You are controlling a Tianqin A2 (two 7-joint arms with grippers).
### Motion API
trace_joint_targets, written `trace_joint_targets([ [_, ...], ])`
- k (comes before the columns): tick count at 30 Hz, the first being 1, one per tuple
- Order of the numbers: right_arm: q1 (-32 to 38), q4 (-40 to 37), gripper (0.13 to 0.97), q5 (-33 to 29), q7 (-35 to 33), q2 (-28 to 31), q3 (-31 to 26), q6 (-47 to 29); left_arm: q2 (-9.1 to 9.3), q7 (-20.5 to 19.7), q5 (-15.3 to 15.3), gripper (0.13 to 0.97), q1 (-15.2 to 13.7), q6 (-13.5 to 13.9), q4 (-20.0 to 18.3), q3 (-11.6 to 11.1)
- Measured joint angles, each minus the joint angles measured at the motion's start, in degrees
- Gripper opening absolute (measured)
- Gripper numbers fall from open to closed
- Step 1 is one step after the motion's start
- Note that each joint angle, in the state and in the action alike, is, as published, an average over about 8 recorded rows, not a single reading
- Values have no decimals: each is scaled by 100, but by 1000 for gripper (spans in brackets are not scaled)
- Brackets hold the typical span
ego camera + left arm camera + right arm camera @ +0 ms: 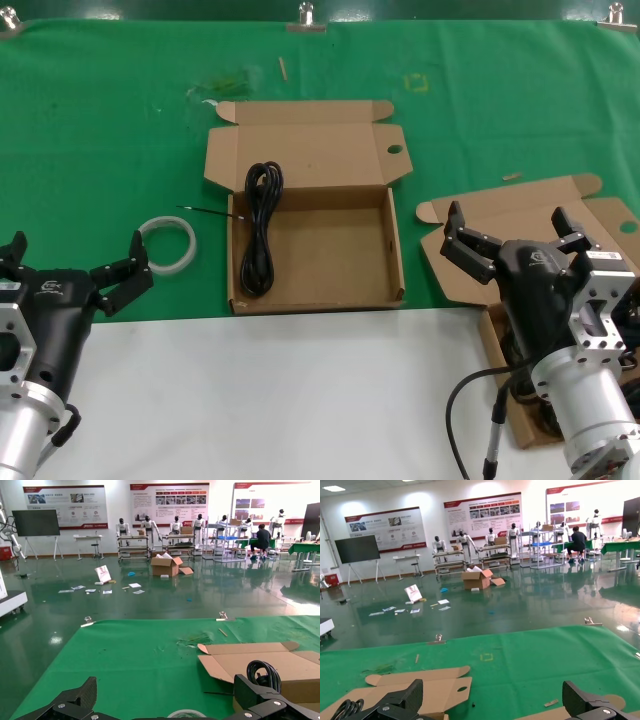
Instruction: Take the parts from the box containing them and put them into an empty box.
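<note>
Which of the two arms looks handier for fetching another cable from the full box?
Probably the right. The right gripper hangs open above the wide-lidded box on the robot's right, where dark cables seem to lie below the arm. The left gripper, also open, sits far off beside the white ring.

The right arm is covering most of the wide-lidded box (520,225) at the table's right edge, so its contents are showing only as dark slivers by the arm's wrist; whether parts are lying inside is not clear, and the head view's right edge is cutting off the lid. The left gripper (70,265) is showing one fingertip fully while the other is running off that view's left edge; in both wrist views only the fingertips (255,692) are poking into sight.
</note>
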Motion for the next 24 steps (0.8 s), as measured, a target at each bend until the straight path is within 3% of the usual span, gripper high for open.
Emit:
trace_joint_targets([
  [24, 0, 0, 966, 0, 0, 0, 0, 0, 0, 0, 0, 965, 0, 0, 0, 0],
])
